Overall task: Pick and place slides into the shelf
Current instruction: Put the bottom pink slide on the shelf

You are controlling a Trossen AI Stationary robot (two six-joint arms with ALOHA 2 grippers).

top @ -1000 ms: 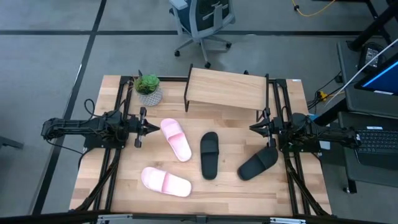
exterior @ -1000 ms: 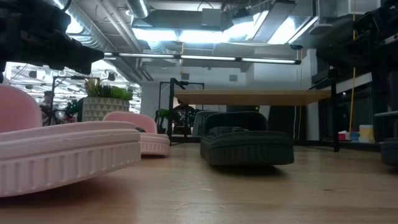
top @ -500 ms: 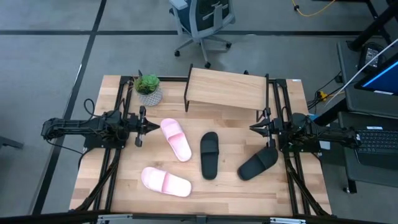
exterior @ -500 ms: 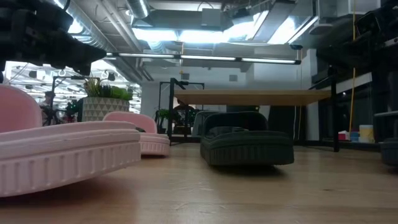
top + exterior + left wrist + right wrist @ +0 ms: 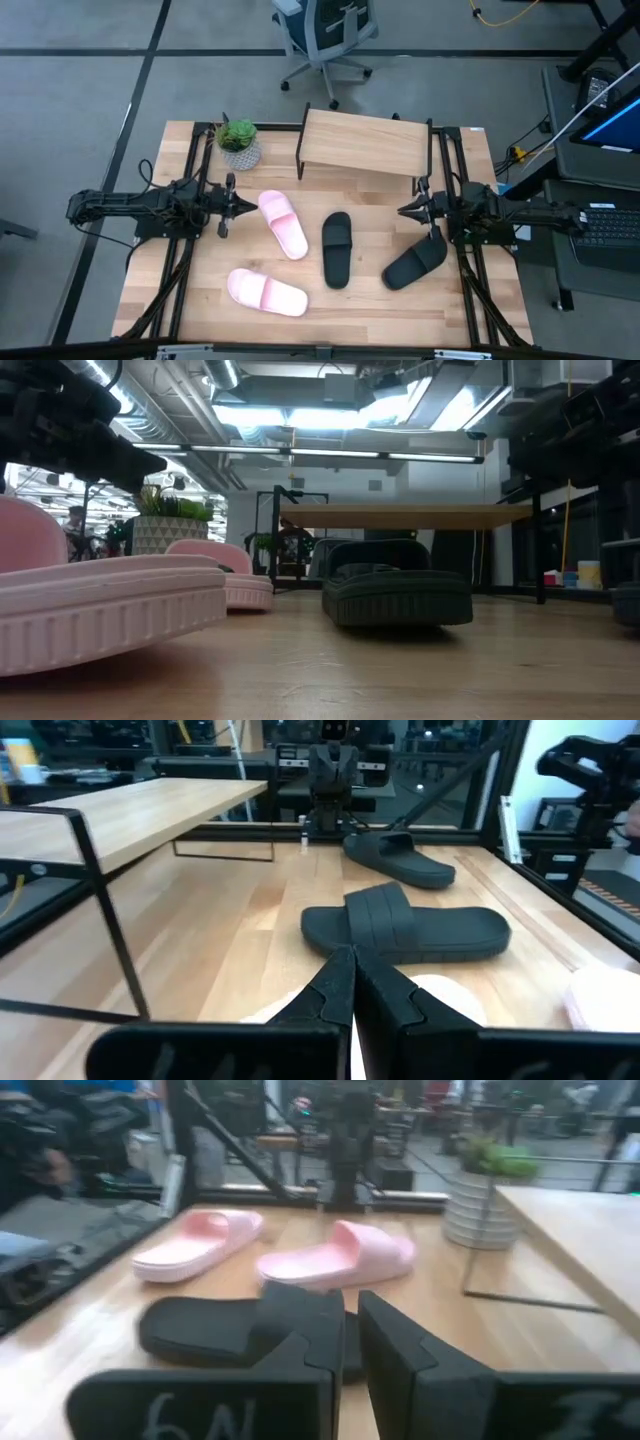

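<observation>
left gripper: mine, parked at the left edge of the table, tips pinched together with nothing in them. In my wrist view the fingers meet in a point.

right gripper: over on the right edge, hanging above the table near the angled black slide. Fingers sit close together with only a thin gap, gripping nothing.

pink slide near me: lying flat just beside my left tips, angled toe-away. Closest one, so I'd say it's my first grab.

second pink slide: flat on the near part of the table, well apart from the first.

middle black slide: flat in the centre, between both arms.

angled black slide: right side, just below the right gripper, so that arm's job I reckon.

shelf: at the far edge, top plank bare, nothing stored yet as far as I can see.

potted plant: sits beside the shelf's left leg, don't clip it.

how I'd do it: spread my fingers first, drop over the strap rather than the sole edge, since the strap gives an easy pinch. Lift level, then swing wide of the plant.

watch out: foam probably flexes, so a sole-edge pinch could slip.
</observation>
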